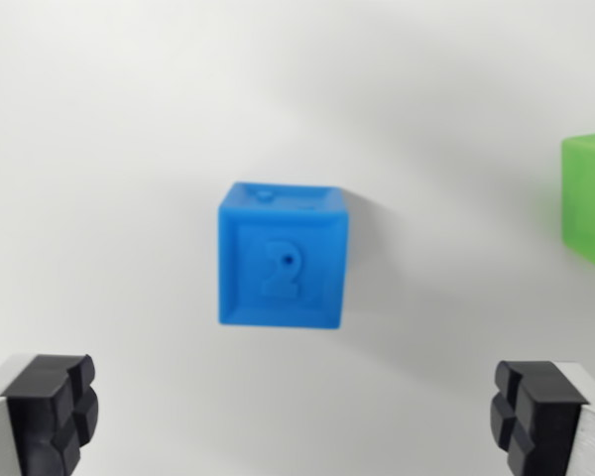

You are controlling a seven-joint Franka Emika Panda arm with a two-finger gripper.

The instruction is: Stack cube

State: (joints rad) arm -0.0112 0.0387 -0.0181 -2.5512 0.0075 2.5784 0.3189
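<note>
Blue cube (283, 256) sits on the white table (129, 119), centred in frame, ahead of the gripper (296, 421) and about midway between its two pads. Green cube (588, 198) sits well apart at the wrist view's right edge, cropped. Gripper is spread wide, holding nothing; black pads (52, 412) flank the bottom corners. Blue cube's facing side carries a raised "2". No lettering visible on the green one.
</note>
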